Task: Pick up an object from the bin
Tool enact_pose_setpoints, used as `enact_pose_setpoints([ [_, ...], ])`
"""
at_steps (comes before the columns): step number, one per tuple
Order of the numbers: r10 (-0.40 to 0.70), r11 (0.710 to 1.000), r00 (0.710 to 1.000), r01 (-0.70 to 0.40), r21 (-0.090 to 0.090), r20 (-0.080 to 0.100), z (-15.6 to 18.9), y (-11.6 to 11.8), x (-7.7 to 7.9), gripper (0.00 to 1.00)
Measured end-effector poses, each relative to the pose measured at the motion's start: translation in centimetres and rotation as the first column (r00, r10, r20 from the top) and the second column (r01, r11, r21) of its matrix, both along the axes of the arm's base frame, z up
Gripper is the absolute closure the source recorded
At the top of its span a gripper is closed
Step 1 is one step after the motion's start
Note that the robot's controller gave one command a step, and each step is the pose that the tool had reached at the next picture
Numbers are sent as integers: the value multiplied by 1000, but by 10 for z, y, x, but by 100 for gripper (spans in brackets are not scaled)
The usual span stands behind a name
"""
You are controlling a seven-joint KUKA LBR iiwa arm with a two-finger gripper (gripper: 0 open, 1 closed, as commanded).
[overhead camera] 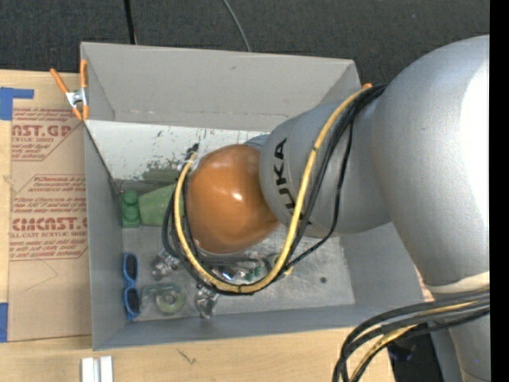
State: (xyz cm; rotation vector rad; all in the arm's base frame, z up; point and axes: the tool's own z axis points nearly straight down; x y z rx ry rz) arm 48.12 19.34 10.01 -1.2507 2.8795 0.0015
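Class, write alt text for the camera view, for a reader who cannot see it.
A silver robot arm with an orange wrist cover reaches from the right down into a grey metal bin. At the bin's left lie a green bottle-shaped thing and small blue sunglasses; a few small bits lie below the cover.

— Where are you sitting?
— My wrist (227, 201) hangs over the middle of the bin (99, 237), with my arm coming in from the right.
— And what's to your left?
— A bottle (149, 207) against the left wall, just beside my wrist. In front of it, sunglasses (130, 283) in the front-left corner. Right of those, a ring (168, 299) by the front wall.
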Motion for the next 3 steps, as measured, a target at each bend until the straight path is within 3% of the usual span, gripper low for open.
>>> enact_pose_setpoints([
  [1,151,989,989,-151,1,0,4,37,0,0],
  [2,572,820,820,-572,-7,3,-27,50,1,0],
  [3,828,560,560,-828,-8,13,-26,52,3,0],
])
